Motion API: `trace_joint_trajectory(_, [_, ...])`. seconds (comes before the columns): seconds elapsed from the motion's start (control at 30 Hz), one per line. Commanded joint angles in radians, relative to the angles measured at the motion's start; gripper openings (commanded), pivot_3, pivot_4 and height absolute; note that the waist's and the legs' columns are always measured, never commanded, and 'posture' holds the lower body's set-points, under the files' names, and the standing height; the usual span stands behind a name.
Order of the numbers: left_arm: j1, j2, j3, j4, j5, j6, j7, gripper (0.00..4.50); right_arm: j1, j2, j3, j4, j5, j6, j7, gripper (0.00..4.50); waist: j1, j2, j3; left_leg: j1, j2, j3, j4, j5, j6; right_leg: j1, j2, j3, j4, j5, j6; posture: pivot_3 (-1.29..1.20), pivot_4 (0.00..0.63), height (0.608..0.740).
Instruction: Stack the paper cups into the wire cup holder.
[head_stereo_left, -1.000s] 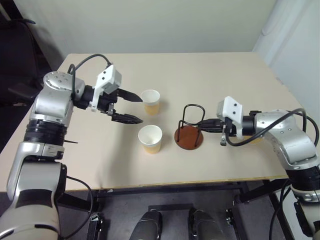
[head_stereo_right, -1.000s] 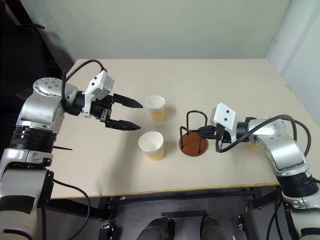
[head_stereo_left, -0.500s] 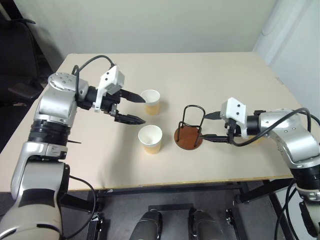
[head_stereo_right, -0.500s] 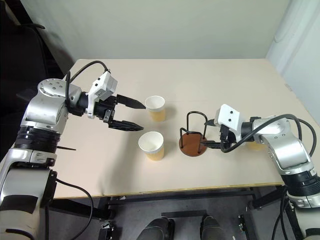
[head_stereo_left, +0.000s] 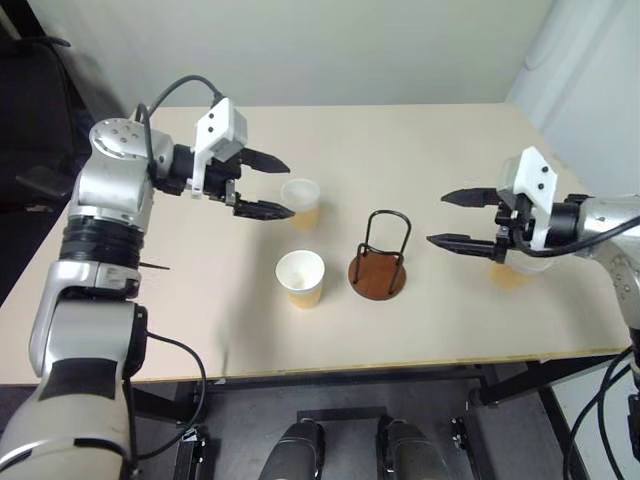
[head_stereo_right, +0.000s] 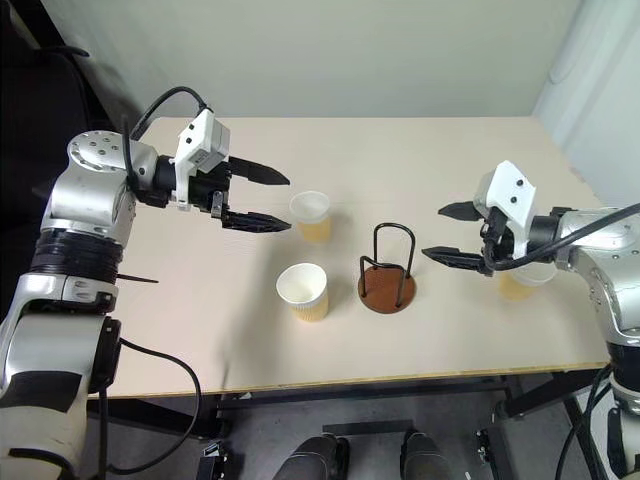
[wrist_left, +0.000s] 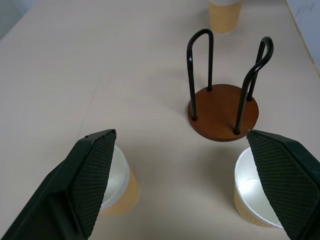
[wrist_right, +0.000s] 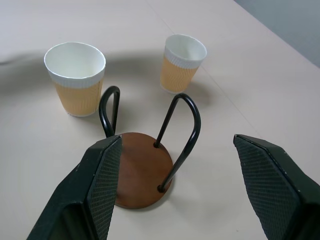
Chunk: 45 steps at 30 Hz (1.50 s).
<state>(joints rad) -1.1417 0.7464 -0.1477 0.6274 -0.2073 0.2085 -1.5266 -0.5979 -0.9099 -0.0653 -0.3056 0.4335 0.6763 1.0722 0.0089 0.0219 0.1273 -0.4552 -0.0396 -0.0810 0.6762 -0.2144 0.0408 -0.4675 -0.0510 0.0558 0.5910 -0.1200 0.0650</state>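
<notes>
The wire cup holder (head_stereo_left: 379, 262) stands upright and empty at the table's middle, black loops on a round brown base. One paper cup (head_stereo_left: 300, 277) stands just left of it, and another paper cup (head_stereo_left: 301, 203) sits farther back. The third paper cup (head_stereo_left: 515, 272) is partly hidden behind my right hand. My left gripper (head_stereo_left: 289, 189) hovers open above the table, its tips at the far cup's left side. My right gripper (head_stereo_left: 436, 218) is open and empty, raised to the right of the holder. The left wrist view looks past open fingers (wrist_left: 95, 170) at the holder (wrist_left: 223, 107).
The pale table (head_stereo_left: 420, 150) has bare room at the back and along the front edge (head_stereo_left: 330, 365). A dark chair (head_stereo_left: 30, 120) stands off the table's left side, and a wall runs behind the table.
My right gripper, shut at the holder a second ago, has opened and pulled back to the right and upward. My left gripper has risen slightly beside the far cup.
</notes>
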Motion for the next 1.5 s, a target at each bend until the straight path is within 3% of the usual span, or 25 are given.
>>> trace_joint_trajectory(0.03, [-0.031,0.036,0.008,-0.035,-0.009,-0.015,-0.063,4.5,0.011,-0.03,-0.046,-0.062,0.042,0.029,-0.005,3.58,0.0,0.0,0.0,0.0,0.0,0.0,0.0,0.0,0.0,0.0,0.0,0.0,0.0,0.0,0.0,0.0,0.15,0.74])
trace_joint_trajectory(0.2, [0.026,0.167,-0.132,-0.155,-0.102,-0.039,-0.088,4.5,0.038,-0.035,-0.037,-0.136,0.094,0.076,-0.014,3.58,-0.003,0.0,0.0,0.0,0.0,0.0,0.0,-0.003,-0.001,-0.001,0.0,0.001,0.0,-0.003,0.001,0.0,0.15,0.74])
trace_joint_trajectory(0.53, [0.056,0.337,-0.278,-0.416,-0.292,-0.042,-0.088,4.5,0.028,-0.036,-0.02,-0.128,0.112,0.077,-0.024,3.58,0.0,-0.001,0.0,0.0,0.0,0.0,0.001,-0.004,0.0,-0.001,0.0,0.0,0.001,-0.004,0.001,0.0,0.15,0.74])
trace_joint_trajectory(0.67, [0.064,0.395,-0.328,-0.481,-0.288,-0.1,-0.088,4.5,0.012,-0.035,-0.009,-0.122,0.116,0.08,-0.019,3.58,-0.001,0.0,0.0,0.0,0.0,0.0,0.0,-0.004,-0.001,-0.001,0.0,0.0,0.002,-0.005,0.0,0.0,0.15,0.74])
trace_joint_trajectory(0.93, [0.055,0.41,-0.373,-0.484,-0.15,-0.283,-0.088,4.5,-0.034,-0.062,0.008,-0.083,0.114,0.083,0.015,3.58,-0.002,0.0,0.0,0.001,0.0,0.0,0.001,-0.004,-0.001,-0.001,0.0,0.0,0.002,-0.005,0.0,0.0,0.15,0.74])
trace_joint_trajectory(1.13, [0.098,0.394,-0.324,-0.535,-0.092,-0.332,-0.088,4.5,-0.057,-0.114,0.003,-0.064,0.121,0.106,0.048,3.58,-0.002,0.0,0.0,0.0,0.0,0.0,0.001,-0.005,-0.001,-0.001,0.0,0.0,0.002,-0.006,-0.001,0.0,0.15,0.74])
trace_joint_trajectory(1.5, [0.162,0.305,-0.28,-0.525,0.053,-0.418,-0.079,4.5,-0.092,-0.157,0.01,-0.047,0.127,0.137,0.077,3.58,-0.003,0.0,0.0,0.001,0.0,0.0,0.001,-0.005,-0.001,-0.001,0.0,0.0,0.003,-0.006,-0.001,0.0,0.15,0.74])
